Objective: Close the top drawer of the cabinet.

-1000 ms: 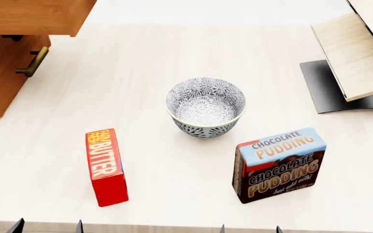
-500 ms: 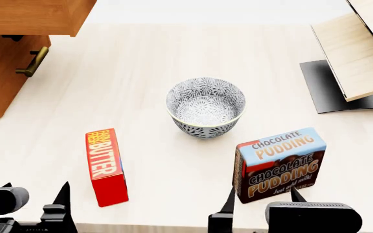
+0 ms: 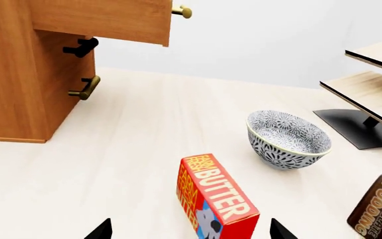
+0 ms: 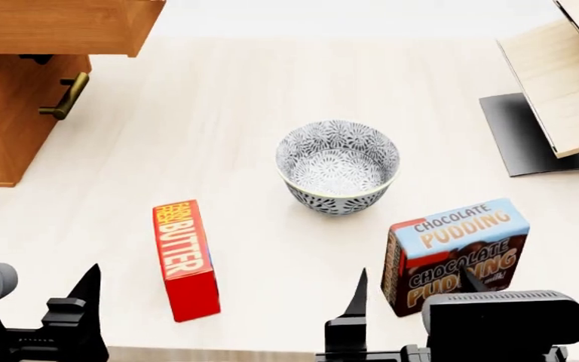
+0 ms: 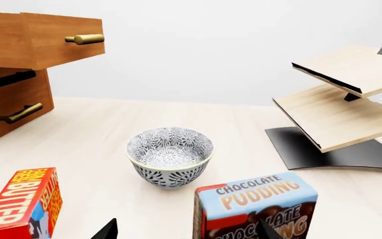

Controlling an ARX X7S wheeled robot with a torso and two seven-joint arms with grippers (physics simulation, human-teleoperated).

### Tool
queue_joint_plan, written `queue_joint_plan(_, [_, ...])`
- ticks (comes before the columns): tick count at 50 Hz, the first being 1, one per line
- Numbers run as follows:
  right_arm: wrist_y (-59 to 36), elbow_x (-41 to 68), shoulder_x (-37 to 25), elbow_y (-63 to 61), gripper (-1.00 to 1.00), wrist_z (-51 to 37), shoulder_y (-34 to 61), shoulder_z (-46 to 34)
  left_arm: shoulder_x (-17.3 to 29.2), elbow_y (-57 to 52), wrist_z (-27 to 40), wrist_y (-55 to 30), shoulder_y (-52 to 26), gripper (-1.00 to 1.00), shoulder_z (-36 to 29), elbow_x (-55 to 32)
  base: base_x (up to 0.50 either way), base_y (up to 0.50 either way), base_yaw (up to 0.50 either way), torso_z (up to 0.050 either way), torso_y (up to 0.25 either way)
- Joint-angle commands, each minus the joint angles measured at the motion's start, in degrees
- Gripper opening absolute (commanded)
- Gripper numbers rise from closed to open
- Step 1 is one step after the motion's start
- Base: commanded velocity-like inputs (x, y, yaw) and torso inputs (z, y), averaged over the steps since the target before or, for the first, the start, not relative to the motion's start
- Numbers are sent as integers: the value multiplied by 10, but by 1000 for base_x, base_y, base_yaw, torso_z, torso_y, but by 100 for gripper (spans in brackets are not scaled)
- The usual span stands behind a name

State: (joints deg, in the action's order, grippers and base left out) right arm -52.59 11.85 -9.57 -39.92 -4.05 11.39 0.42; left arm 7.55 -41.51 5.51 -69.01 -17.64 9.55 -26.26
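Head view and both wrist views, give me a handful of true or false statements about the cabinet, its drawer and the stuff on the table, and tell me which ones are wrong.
1. The top drawer sticks out from the cabinet. True.
2. The bowl holds the butter box. False: the butter box stands on the table, apart from the empty-looking bowl.
3. The chocolate pudding box stands nearer the right gripper than the left gripper. True.
4. A gripper grasps the drawer handle. False: both are far from the handle, jaws spread.

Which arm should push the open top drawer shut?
Left, probably. The top drawer juts from the cabinet at the head view's left, ahead of the left gripper; the right gripper sits in front of the pudding box.
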Motion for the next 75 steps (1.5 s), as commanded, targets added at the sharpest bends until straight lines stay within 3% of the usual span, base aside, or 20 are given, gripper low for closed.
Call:
queue_joint_plan(1, [12, 7, -7, -1, 100, 5, -5, -6, 6, -2, 5, -7, 0, 100, 2, -6, 0, 500, 0, 0, 0])
queue_joint_plan(63, [39, 23, -19, 8, 100, -14, -6, -17, 24, 13, 31, 27, 10, 100, -7, -17, 0, 499, 0, 0, 0])
queue_joint_plan(75, [35, 9, -26, 9, 100, -29, -8, -39, 27, 16, 34, 33, 12, 100, -11, -19, 0, 82, 0, 0, 0])
